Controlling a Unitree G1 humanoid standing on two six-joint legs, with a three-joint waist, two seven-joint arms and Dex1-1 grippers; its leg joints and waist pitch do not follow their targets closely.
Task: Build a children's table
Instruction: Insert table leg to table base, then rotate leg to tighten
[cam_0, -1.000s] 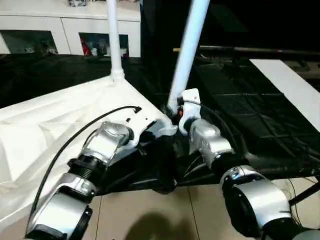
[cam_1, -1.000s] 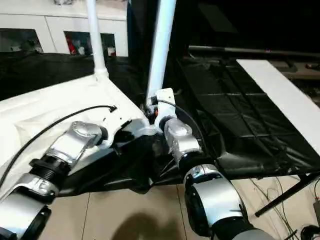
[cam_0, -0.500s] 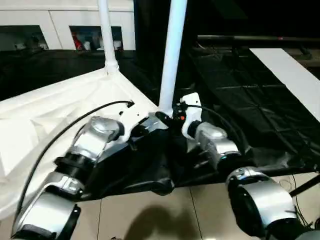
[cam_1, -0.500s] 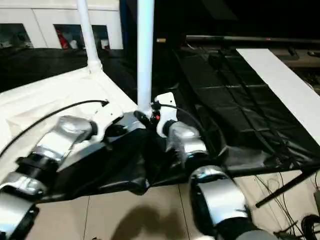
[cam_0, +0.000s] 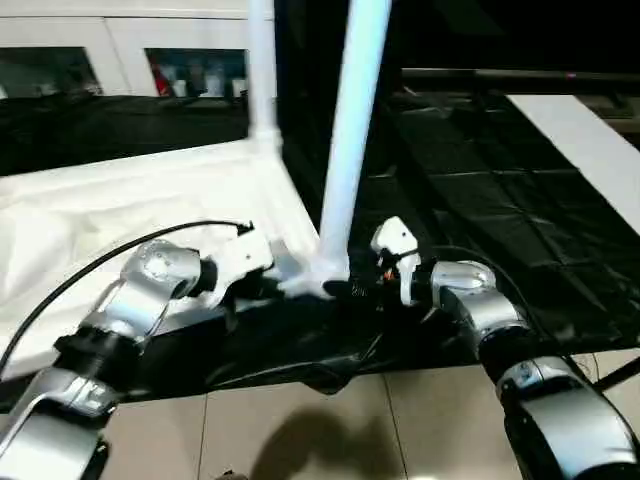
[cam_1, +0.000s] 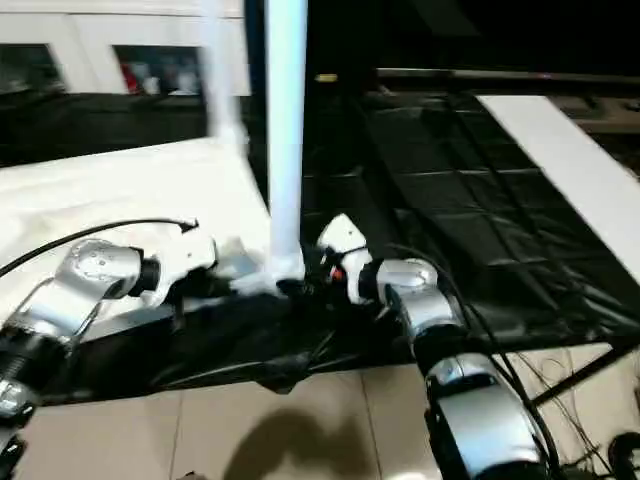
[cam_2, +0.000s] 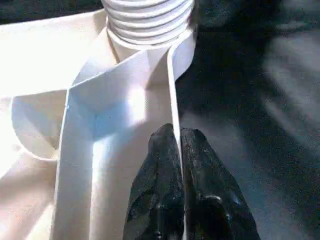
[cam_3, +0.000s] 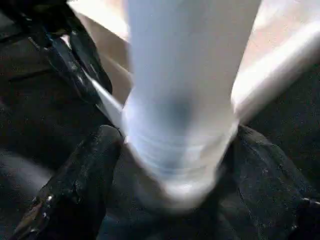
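The children's table lies upside down: the white ribbed tabletop (cam_0: 150, 200) rests on a black-draped surface. One white leg (cam_0: 262, 70) stands in the far corner and another leg (cam_0: 350, 130) rises from the near corner. My left gripper (cam_2: 176, 131) is shut on the tabletop's thin rim wall just beside that corner's threaded socket (cam_2: 147, 20). My right gripper (cam_3: 176, 132) is open at the near leg's base. One finger (cam_3: 75, 185) stands on each side of the leg (cam_3: 185, 75).
Black sheeting (cam_0: 480, 170) covers the work surface to the right. A white board (cam_0: 590, 140) lies at the far right. A white glass-door cabinet (cam_0: 120, 60) stands behind. Tiled floor (cam_0: 300, 420) shows below the surface's front edge.
The head view has shifted. The near leg has swung from a rightward lean to nearly upright. My right gripper's fingers have spread around its base. My left gripper keeps its hold on the rim.
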